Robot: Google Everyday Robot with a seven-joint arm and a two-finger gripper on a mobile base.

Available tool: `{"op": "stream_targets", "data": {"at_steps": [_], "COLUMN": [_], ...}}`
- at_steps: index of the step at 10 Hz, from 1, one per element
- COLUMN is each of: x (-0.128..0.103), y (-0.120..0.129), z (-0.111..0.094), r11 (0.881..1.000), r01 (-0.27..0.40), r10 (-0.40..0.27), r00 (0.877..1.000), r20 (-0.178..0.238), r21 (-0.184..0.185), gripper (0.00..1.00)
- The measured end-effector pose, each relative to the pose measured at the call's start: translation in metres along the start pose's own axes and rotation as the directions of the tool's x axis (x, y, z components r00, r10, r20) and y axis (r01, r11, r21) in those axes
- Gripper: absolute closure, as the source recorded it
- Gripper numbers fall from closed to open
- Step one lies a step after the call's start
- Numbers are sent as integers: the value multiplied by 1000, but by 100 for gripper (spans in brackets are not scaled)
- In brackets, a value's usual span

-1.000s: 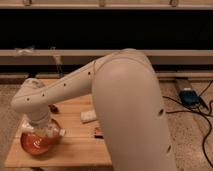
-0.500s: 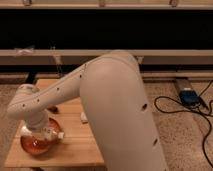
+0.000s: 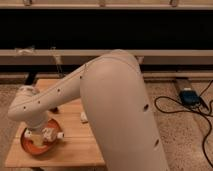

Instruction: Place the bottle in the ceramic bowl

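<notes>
The orange-red ceramic bowl [image 3: 31,148] sits on the front left of the wooden table [image 3: 80,145]. My gripper [image 3: 44,135] hangs just over the bowl, at the end of the big white arm that fills the middle of the view. It is open at the small white bottle [image 3: 54,133], which lies roughly level, its end poking out to the right above the bowl's right rim. The gripper and wrist hide most of the bowl's inside.
A flat whitish block [image 3: 84,117] lies on the table right of the bowl, partly behind the arm. On the floor at the right are a blue box [image 3: 190,96] and black cables [image 3: 172,107]. A dark wall with rails runs behind.
The arm has come down slightly, and the gripper has opened wider over the bowl. The bowl has not moved.
</notes>
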Motion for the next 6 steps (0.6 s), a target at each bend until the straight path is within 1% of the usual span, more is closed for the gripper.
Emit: {"op": "stream_targets", "data": {"at_steps": [1,2,3,4,5,6], "x": [-4,-13,-20,-29,-39,-43], "y": [7,19,29,44,58,64], "z": [-7,-18,-24,-31,-35,-38], "r11": [1000,999,998,997,995,994], "r01": [-16,-41,-57,-75,-92,-100], "r10": [16,41,58,77,96,105], "r00": [1000,998,996,993,991,989], "r20": [-20,-48,-66,-87,-95,-104], "r21": [2,8,15,29,45,54], "gripper": [20,20,20,20,20,20]}}
